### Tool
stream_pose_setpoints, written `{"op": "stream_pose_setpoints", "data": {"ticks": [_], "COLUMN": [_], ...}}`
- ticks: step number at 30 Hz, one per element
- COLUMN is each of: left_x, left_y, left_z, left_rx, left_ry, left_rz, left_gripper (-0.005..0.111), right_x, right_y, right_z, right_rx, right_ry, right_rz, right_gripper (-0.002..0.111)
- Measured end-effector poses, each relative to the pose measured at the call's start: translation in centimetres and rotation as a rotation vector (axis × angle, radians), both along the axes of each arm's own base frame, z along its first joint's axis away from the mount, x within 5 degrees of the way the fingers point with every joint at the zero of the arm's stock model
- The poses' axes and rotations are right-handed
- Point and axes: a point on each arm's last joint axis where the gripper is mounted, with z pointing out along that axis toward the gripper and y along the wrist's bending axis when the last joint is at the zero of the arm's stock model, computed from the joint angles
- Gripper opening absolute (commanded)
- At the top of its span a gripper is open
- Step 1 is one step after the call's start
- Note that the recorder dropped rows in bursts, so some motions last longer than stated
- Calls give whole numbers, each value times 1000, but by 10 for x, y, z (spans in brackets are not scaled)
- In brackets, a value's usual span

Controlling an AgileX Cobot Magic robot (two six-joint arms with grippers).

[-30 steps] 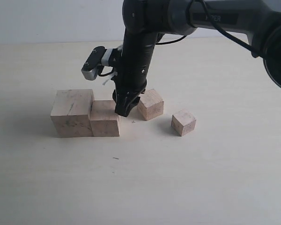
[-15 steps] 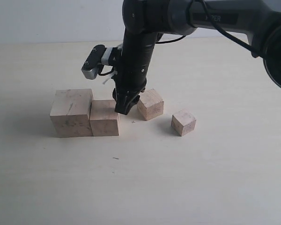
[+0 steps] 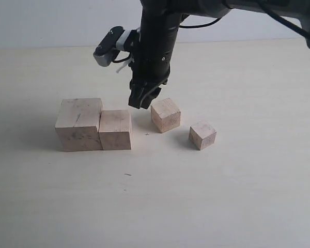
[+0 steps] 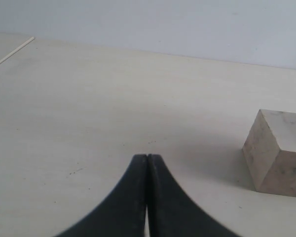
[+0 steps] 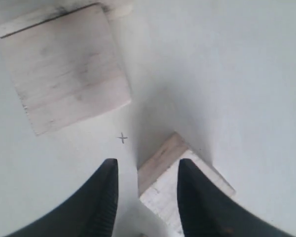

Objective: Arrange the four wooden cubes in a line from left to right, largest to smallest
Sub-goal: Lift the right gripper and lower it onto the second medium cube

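Four wooden cubes stand on the pale table. The largest cube, smudged, is at the left, and the second cube touches its right side. The third cube stands apart, turned at an angle, and the smallest cube is furthest right. My right gripper hangs open and empty above the gap between the second and third cubes. The right wrist view shows the second cube and the third cube below the right gripper. My left gripper is shut, with the largest cube off to one side.
A small pen-drawn cross marks the table between the second and third cubes. A short dark mark lies nearer the front. The table meets a pale wall at the back.
My right gripper has lifted from table level beside the second cube to well above it. The cubes stay put.
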Motion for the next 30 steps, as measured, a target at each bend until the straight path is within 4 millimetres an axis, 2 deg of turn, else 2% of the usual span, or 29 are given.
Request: {"op": "stream_pose_setpoints", "data": {"ticks": [3,7,12,14,16,20,22,30], "left_x": [0,0,0,0,0,0,0,0], "left_y": [0,0,0,0,0,0,0,0], "left_z": [0,0,0,0,0,0,0,0], "left_rx": [0,0,0,0,0,0,0,0], "left_ry": [0,0,0,0,0,0,0,0], "left_rz": [0,0,0,0,0,0,0,0], "left_gripper": [0,0,0,0,0,0,0,0], "right_x": [4,17,29,29,28,28,30,35], "right_y": [-6,-24,-44,-47,-45,-42,-40,-34], "right_z": [4,10,29,35,35,26,17,-19], "right_rx": [-20,-26,9,35,59,70,54,22], "right_ry": [-22,-20,-37,-25,7,56,70,115], "right_rz": [-66,-172,-328,-412,-486,-538,-545,-556], "right_gripper": [38,38,38,41,49,72,79,81]}}
